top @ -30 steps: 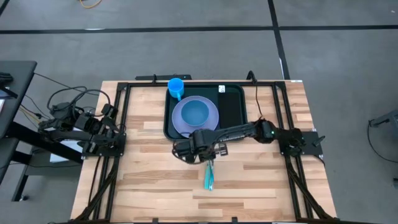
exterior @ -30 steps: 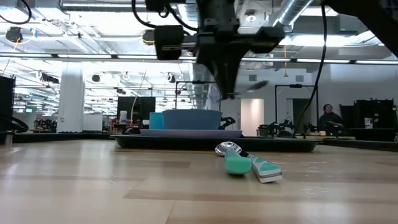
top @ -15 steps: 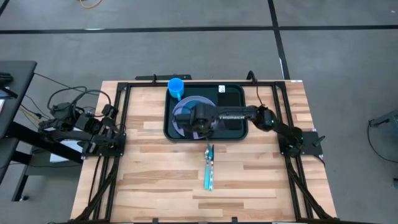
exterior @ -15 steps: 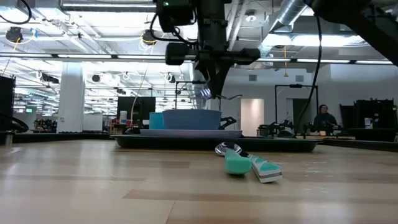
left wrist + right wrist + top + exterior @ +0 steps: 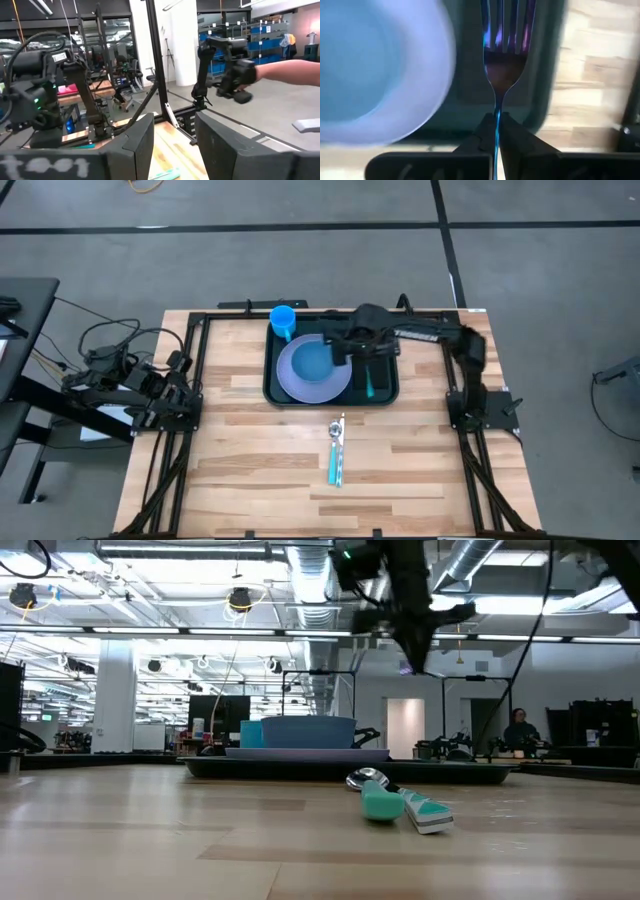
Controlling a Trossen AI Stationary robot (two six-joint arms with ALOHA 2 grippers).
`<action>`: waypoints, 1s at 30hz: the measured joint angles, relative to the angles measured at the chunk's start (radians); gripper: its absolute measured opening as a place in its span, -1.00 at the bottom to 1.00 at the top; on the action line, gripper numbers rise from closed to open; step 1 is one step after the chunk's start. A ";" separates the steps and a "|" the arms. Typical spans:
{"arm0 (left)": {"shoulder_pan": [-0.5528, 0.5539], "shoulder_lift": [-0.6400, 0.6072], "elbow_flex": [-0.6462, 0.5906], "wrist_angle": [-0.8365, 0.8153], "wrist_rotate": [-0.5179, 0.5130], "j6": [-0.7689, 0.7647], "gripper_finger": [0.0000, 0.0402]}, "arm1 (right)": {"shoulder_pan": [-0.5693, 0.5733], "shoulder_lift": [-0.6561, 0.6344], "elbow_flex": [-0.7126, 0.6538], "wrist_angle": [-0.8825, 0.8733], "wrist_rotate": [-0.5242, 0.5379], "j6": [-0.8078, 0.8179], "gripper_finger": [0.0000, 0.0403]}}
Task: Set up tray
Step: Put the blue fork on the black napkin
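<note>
- Left gripper (image 5: 185,395): resting at the table's left edge, well apart from the tray; its fingers (image 5: 135,145) are standing partly open, holding nothing.
- Blue cup (image 5: 283,320): standing upright at the tray's far left corner.
- Tray (image 5: 384,392): dark green, lying at the far middle of the wooden table (image 5: 240,470).
- Lavender plate (image 5: 290,385): sitting in the tray's left part, carrying a blue bowl (image 5: 314,362).
- Spoon (image 5: 336,452): teal-handled, lying on the table just in front of the tray, beside a second teal-handled utensil (image 5: 428,812).
- Right gripper (image 5: 366,358): hanging over the tray's right part, beside the plate; fingers are pinched shut on a fork (image 5: 504,55), tines pointing over the tray floor.
</note>
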 joint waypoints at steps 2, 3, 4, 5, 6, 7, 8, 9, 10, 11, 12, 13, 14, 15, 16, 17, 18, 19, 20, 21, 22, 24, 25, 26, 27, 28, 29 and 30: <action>0.000 0.000 0.000 -0.001 0.000 0.000 -0.34 | -0.037 -0.045 -0.101 0.041 -0.003 0.016 -1.00; 0.000 0.000 0.000 -0.001 0.000 0.000 -0.34 | -0.056 -0.064 -0.149 0.087 -0.012 0.016 -1.00; 0.000 0.000 0.000 -0.001 0.000 0.000 -0.34 | -0.077 -0.081 -0.194 0.142 -0.028 0.008 -1.00; 0.000 0.000 0.000 -0.001 0.000 0.000 -0.34 | -0.096 -0.093 -0.241 0.198 -0.045 -0.007 -1.00; 0.000 0.000 0.000 -0.002 0.000 0.000 -0.34 | -0.116 -0.102 -0.281 0.259 -0.063 -0.027 -1.00; 0.000 0.000 0.000 -0.009 0.000 0.000 -0.34 | -0.135 -0.106 -0.317 0.319 -0.084 -0.048 -1.00; 0.000 0.000 0.000 -0.018 -0.002 0.000 -0.34 | -0.154 -0.108 -0.349 0.374 -0.099 -0.072 -1.00; 0.000 0.000 0.000 -0.024 -0.004 0.000 -0.34 | -0.173 -0.108 -0.374 0.414 -0.110 -0.095 -1.00; 0.000 0.000 0.000 -0.029 -0.004 0.000 -0.34 | -0.192 -0.106 -0.392 0.442 -0.114 -0.118 -1.00; 0.000 0.000 0.000 -0.039 -0.006 0.000 -0.34 | -0.211 -0.106 -0.408 0.463 -0.114 -0.135 -1.00; 0.000 0.000 0.000 -0.047 -0.008 0.000 -0.34 | -0.228 -0.107 -0.423 0.481 -0.113 -0.150 -1.00; 0.000 0.000 0.000 -0.052 -0.008 0.000 -0.34 | -0.245 -0.107 -0.438 0.500 -0.113 -0.163 -1.00; 0.000 0.000 0.000 -0.054 -0.009 0.000 -0.34 | -0.260 -0.106 -0.451 0.513 -0.113 -0.173 -1.00; 0.000 0.000 0.000 -0.058 -0.009 0.001 -0.34 | -0.273 -0.106 -0.460 0.519 -0.113 -0.180 -1.00; 0.000 0.000 0.000 -0.062 -0.009 0.004 -0.34 | -0.284 -0.106 -0.462 0.520 -0.113 -0.188 -1.00; 0.000 0.000 0.000 -0.067 -0.010 0.009 -0.34 | -0.295 -0.106 -0.463 0.524 -0.114 -0.200 -1.00; 0.000 0.000 0.000 -0.069 -0.010 0.016 -0.34 | -0.302 -0.106 -0.465 0.527 -0.117 -0.209 -1.00; 0.000 0.000 0.000 -0.069 -0.009 0.025 -0.34 | -0.308 -0.106 -0.469 0.528 -0.122 -0.217 -1.00; 0.000 0.000 0.000 -0.070 -0.010 0.031 -0.34 | -0.312 -0.106 -0.474 0.533 -0.125 -0.222 -1.00; 0.000 0.000 0.000 -0.072 -0.010 0.032 -0.34 | -0.314 -0.106 -0.479 0.547 -0.131 -0.230 -1.00; 0.000 0.000 0.000 -0.072 -0.010 0.033 -0.34 | -0.315 -0.106 -0.486 0.566 -0.136 -0.235 -1.00; 0.000 0.000 0.000 -0.072 -0.010 0.035 -0.34 | -0.321 -0.106 -0.499 0.578 -0.140 -0.238 -1.00; 0.000 0.000 0.000 -0.072 -0.010 0.037 -0.34 | -0.324 -0.106 -0.506 0.578 -0.141 -0.241 -1.00; 0.000 0.000 0.000 -0.071 -0.010 0.039 -0.34 | -0.326 -0.106 -0.510 0.580 -0.141 -0.247 -1.00; 0.000 0.000 0.000 -0.071 -0.010 0.040 -0.34 | -0.329 -0.106 -0.516 0.582 -0.141 -0.253 -1.00; 0.000 0.000 0.000 -0.071 -0.010 0.040 -0.34 | -0.332 -0.106 -0.523 0.583 -0.141 -0.253 -1.00; 0.000 0.000 0.000 -0.071 -0.010 0.041 -0.34 | -0.333 -0.106 -0.529 0.584 -0.141 -0.254 -1.00; 0.000 0.000 0.000 -0.071 -0.010 0.041 -0.34 | -0.333 -0.106 -0.534 0.591 -0.140 -0.254 -1.00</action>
